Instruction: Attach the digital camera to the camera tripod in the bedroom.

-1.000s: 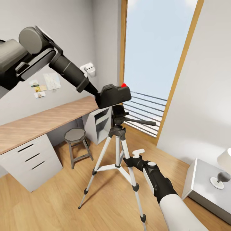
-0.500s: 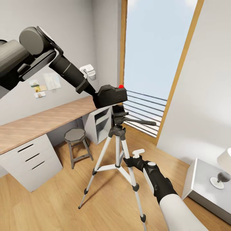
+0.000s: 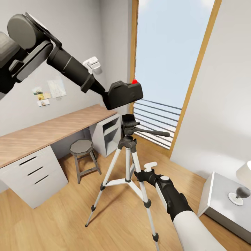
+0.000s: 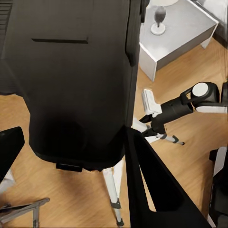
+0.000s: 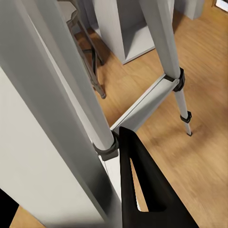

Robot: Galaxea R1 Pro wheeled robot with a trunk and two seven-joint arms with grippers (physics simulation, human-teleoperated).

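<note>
The right hand [image 3: 141, 173] sat low in the head view, closed around a silver leg of the camera tripod [image 3: 128, 153], just above the brace joining the legs. In the right wrist view the same leg [image 5: 71, 95] ran close beside one dark fingertip [image 5: 142, 190], with the black joint collar against it.

The tripod stood upright on the light wood floor [image 3: 69, 223], three legs spread, black head [image 3: 129, 122] uppermost with its pan handle [image 3: 153, 132] pointing toward the window.

Directly above that head, apart from it with a visible gap, the digital camera [image 3: 123, 94] was held by the left hand [image 3: 108, 96], clenched on the camera's near end. The red dot [image 3: 134, 81] faced up. In the left wrist view the camera body [image 4: 71, 80] appeared close between the dark fingers [image 4: 156, 190], with the tripod legs seen below.

Beyond, an octagonal-seated stool [image 3: 83, 157] stood under the wood-topped counter [image 3: 45, 134] beside white drawers [image 3: 35, 176]. The tall wood-framed window [image 3: 170, 66] lay behind. A white nightstand [image 3: 226, 202] carried a lamp [image 3: 244, 181] on the robot's right.
</note>
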